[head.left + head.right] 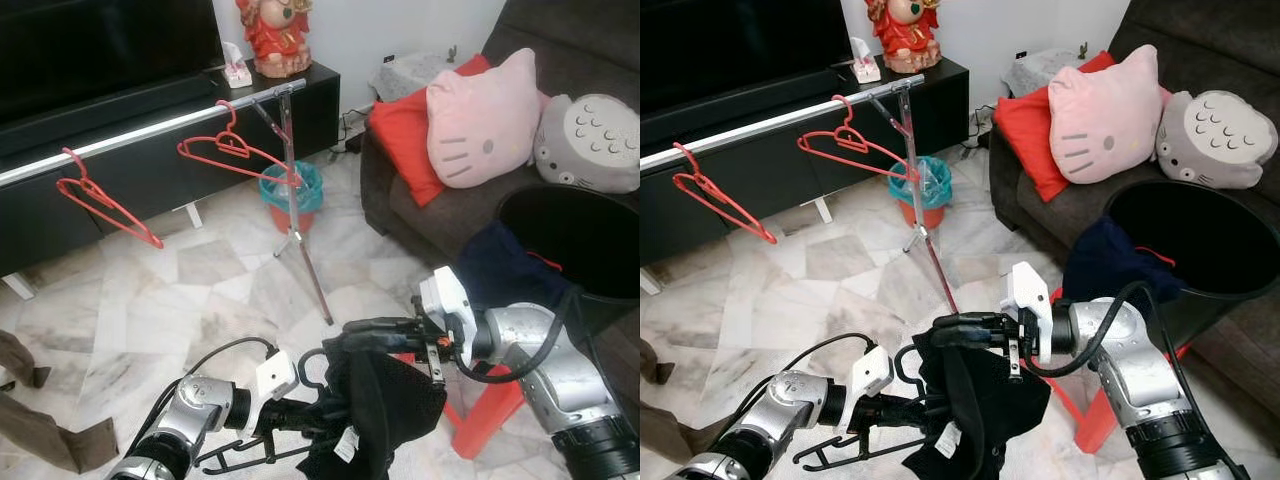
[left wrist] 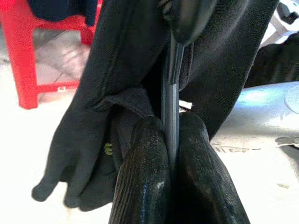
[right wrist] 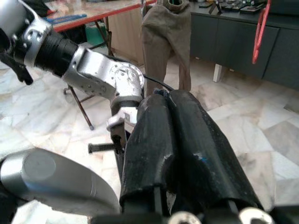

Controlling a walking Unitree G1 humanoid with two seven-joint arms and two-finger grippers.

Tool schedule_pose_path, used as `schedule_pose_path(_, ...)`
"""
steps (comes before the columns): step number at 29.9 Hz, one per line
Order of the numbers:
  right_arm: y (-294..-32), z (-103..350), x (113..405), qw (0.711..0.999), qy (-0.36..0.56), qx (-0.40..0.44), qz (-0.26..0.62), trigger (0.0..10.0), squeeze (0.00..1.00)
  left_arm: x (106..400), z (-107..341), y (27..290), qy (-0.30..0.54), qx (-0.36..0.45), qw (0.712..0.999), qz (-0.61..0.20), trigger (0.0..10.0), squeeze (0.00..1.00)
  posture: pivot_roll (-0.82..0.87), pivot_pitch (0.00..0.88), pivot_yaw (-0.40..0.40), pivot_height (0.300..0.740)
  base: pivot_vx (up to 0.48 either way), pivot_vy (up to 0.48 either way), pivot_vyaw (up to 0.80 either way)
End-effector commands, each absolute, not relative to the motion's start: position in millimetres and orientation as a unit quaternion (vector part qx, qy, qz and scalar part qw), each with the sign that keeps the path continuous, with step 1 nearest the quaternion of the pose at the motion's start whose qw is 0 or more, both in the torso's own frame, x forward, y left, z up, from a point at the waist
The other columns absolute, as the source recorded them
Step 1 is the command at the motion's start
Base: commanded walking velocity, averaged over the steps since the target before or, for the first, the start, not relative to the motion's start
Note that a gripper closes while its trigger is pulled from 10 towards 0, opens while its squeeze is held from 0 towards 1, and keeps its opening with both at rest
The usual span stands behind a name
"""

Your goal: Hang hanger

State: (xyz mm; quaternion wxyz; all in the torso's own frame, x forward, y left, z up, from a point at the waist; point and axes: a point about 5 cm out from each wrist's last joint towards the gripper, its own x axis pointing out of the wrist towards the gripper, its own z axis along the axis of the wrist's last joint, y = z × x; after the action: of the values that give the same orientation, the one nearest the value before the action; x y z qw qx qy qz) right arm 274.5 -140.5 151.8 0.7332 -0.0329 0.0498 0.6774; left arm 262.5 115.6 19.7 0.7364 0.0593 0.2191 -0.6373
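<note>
Low in front of me, my left gripper (image 1: 300, 412) is shut on a black hanger (image 1: 240, 455); in the left wrist view its fingers (image 2: 145, 172) pinch the hanger's thin bar (image 2: 170, 107). A black garment (image 1: 385, 410) is draped over that hanger. My right gripper (image 1: 352, 333) reaches in from the right and is shut on the garment's upper edge, its fingers (image 3: 154, 135) pressed together. Farther off, a silver rail (image 1: 150, 135) carries two red hangers (image 1: 105, 205) (image 1: 235, 150).
A red stool (image 1: 490, 410) stands beneath my right arm, with a black bin (image 1: 580, 240) and a sofa with cushions (image 1: 480, 115) beyond. The rack's legs (image 1: 305, 250) and a teal basket (image 1: 292, 190) stand ahead. Brown trousers (image 1: 40, 430) hang at the left.
</note>
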Motion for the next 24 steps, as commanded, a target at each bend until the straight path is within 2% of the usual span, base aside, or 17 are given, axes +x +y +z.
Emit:
schedule_pose_path(1,-132.2,169.2,274.8,0.722,0.014,-0.033,0.691,0.0,0.00,263.5,21.7,117.5,0.217,0.060,0.736,-0.639,10.0,0.00,-0.08,0.027,0.025,0.740,0.000,0.000,0.00)
schedule_pose_path(3,-127.6,165.0,271.2,0.710,0.027,-0.041,0.702,0.0,0.00,267.3,25.0,116.6,0.208,0.055,0.745,-0.632,10.0,0.00,-0.08,0.026,0.024,0.740,0.000,0.000,0.00)
schedule_pose_path(10,-118.6,160.3,264.4,0.699,0.033,-0.019,0.714,0.0,0.00,272.4,32.4,114.8,0.187,0.044,0.755,-0.627,10.0,0.00,-0.08,0.029,0.024,0.740,0.000,0.000,0.00)
schedule_pose_path(15,-117.0,156.8,263.7,0.703,0.036,-0.016,0.710,0.0,0.00,274.2,34.7,114.5,0.182,0.038,0.759,-0.624,10.0,0.00,-0.08,0.032,0.023,0.740,0.000,0.000,0.00)
schedule_pose_path(16,-120.2,152.8,268.5,0.725,0.039,-0.007,0.688,10.0,0.00,274.7,35.2,114.6,0.179,0.037,0.762,-0.621,10.0,0.00,-0.08,0.033,0.023,0.740,0.000,0.000,0.00)
schedule_pose_path(18,-125.3,146.9,274.5,0.752,0.047,0.015,0.657,10.0,0.00,275.1,35.7,114.6,0.175,0.032,0.766,-0.618,10.0,0.00,-0.08,0.033,0.023,0.740,0.000,0.000,0.00)
schedule_pose_path(21,-128.0,143.1,275.2,0.760,0.051,0.027,0.647,10.0,0.00,275.6,36.4,114.6,0.173,0.027,0.768,-0.616,10.0,0.00,-0.08,0.034,0.023,0.740,0.000,0.000,0.00)
schedule_pose_path(24,-133.6,137.4,278.0,0.781,0.049,0.057,0.620,10.0,0.00,277.5,38.1,114.7,0.167,0.020,0.775,-0.610,10.0,0.00,-0.08,0.036,0.022,0.740,0.000,0.000,0.00)
